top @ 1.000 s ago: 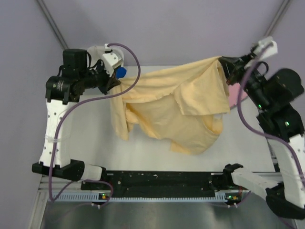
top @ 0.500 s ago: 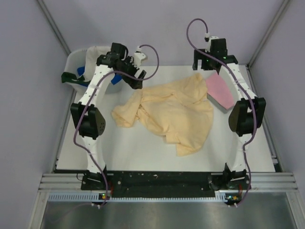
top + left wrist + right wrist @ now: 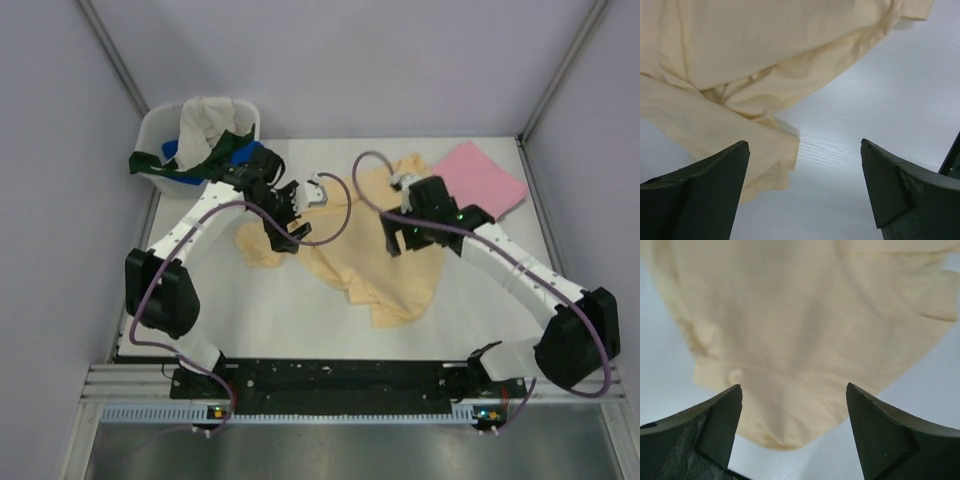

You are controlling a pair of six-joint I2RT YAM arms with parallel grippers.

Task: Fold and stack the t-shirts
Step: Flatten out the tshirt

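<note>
Peach-yellow t-shirt lies crumpled at the centre of the table. Left gripper hovers over its left edge, right gripper over its right half. Both jaws are spread, holding nothing.

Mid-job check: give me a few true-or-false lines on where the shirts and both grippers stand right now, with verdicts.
1. The left gripper is open and holds nothing. True.
2. The right gripper is clamped on the yellow shirt. False: it is open above the shirt.
3. The yellow shirt lies neatly folded. False: it lies crumpled on the table.
4. The pink shirt lies folded flat at the table's far right. True.
5. The white tub is empty. False: cream, green and blue cloth sits in it.
</note>
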